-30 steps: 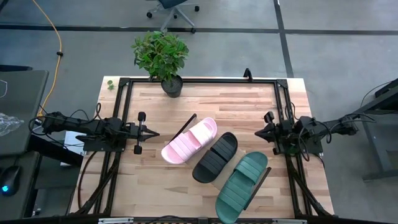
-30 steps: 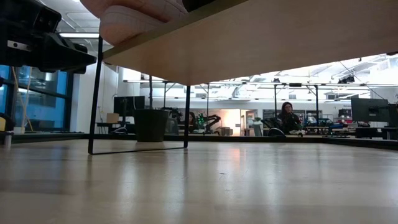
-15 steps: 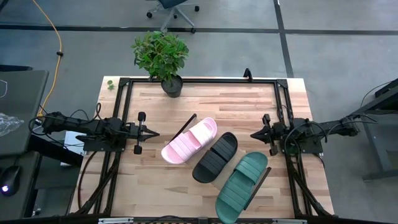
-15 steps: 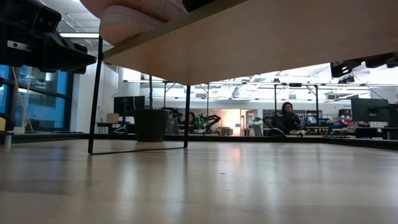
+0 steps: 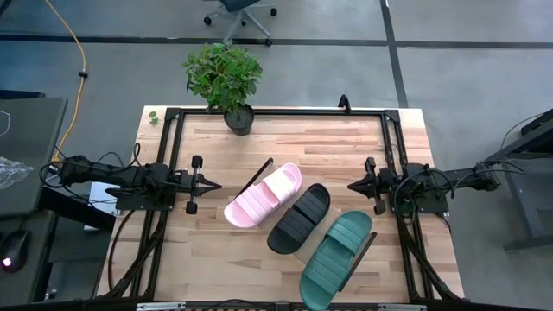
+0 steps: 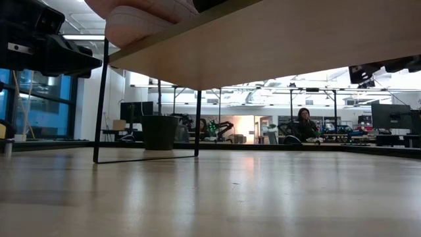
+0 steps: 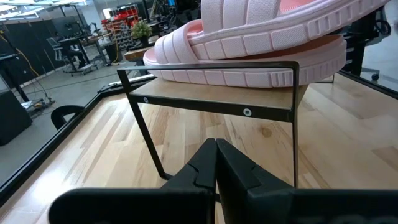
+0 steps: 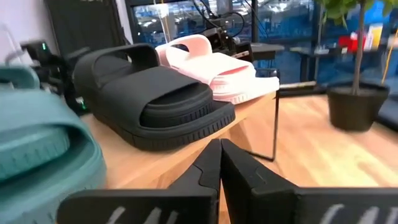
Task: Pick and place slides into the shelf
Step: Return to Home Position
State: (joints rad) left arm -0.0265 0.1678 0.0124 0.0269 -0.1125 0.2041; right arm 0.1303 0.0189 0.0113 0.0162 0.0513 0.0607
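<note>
Retreating cleanly is, as I judge it, the whole of my present step, for the placing looks done. All three pairs of slides lie side by side across the shelf [image 7: 205,92]. The pink pair [image 5: 263,195] sits at the shelf's end nearest my left gripper [image 5: 213,184]. The black pair [image 5: 299,218] is on the shelf's middle, and the green pair [image 5: 336,257] is at the shelf's far end.

My left gripper is pinched fully together with nothing between its fingers. It points straight at the shelf's pink end, near the black end frame [image 7: 247,112] but apart from it. My right gripper [image 5: 352,185] is likewise closed tight and empty. It is aimed at the shelf's long side close to the black pair, without touching shelf or sandal.

To do this well, I would draw each arm straight back along the line it points, away from the shelf, and lift or swing only once clear. The thin end frame is the thing to mind on the left, since a sideways sweep there could hook it and tip the plank. On the right, the soles overhang the shelf's edge, so a careless turn might nudge one off. Keeping both pincers closed seems wise, because it makes them narrow. The slides look rubbery and should grip the wood, but the shelf itself looks light and easy to shove across the tabletop [image 5: 328,138].
</note>
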